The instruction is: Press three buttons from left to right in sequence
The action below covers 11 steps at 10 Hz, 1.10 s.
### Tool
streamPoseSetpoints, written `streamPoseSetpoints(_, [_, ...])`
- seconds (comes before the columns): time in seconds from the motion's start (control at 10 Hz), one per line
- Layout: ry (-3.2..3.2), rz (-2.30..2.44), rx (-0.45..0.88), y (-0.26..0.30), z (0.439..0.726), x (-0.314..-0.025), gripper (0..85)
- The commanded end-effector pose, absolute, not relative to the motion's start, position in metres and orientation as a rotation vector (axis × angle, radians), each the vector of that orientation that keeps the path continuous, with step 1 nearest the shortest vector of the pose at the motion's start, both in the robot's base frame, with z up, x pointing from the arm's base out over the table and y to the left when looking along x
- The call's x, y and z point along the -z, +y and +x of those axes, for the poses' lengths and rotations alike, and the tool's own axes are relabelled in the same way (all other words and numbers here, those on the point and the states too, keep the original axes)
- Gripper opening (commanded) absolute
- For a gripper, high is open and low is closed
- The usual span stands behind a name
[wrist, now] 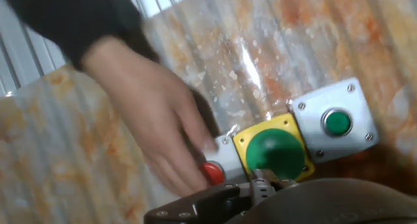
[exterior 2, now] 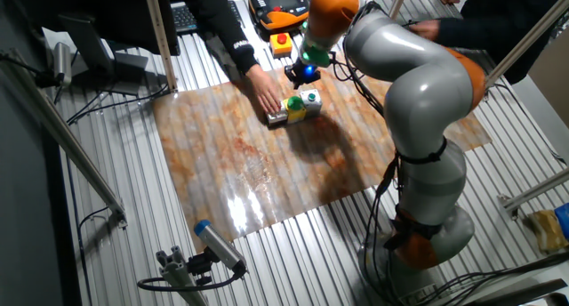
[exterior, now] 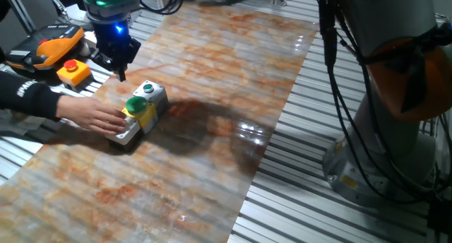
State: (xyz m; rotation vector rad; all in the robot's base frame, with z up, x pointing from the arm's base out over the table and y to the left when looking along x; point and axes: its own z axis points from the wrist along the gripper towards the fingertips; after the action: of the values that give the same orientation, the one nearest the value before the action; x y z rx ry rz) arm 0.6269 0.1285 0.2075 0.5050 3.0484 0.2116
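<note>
The three buttons stand in a tight row on the marbled board (exterior: 212,73): a grey box with a red button (wrist: 210,172), a yellow box with a big green dome (wrist: 279,154) (exterior: 138,106), and a grey box with a dark-green button (wrist: 337,122) (exterior: 150,92). The row also shows in the other fixed view (exterior 2: 300,105). A person's hand (exterior: 95,116) (wrist: 156,113) rests on the red-button end and partly covers it. My gripper (exterior: 120,72) (exterior 2: 300,75) hangs above and behind the row, apart from it. No view shows its fingertips clearly.
A lone orange box with a red button (exterior: 73,72) (exterior 2: 282,42) sits off the board behind the gripper, beside an orange-black pendant (exterior: 53,45). The arm's base (exterior: 395,130) and cables stand to the right. A person's sleeve (exterior: 25,95) reaches in from the left.
</note>
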Motion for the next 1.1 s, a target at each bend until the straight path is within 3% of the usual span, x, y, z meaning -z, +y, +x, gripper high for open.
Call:
streamPoseSetpoints(0.0, [3.054,0.498,-0.210,0.128,0.622,-0.211,0.0])
streamPoseSetpoints(0.4, [3.066,0.511,-0.202,0.132,0.609,-0.219,0.0])
streamPoseSetpoints(1.0, [3.064,0.483,-0.090,0.133,0.599,-0.225,0.0])
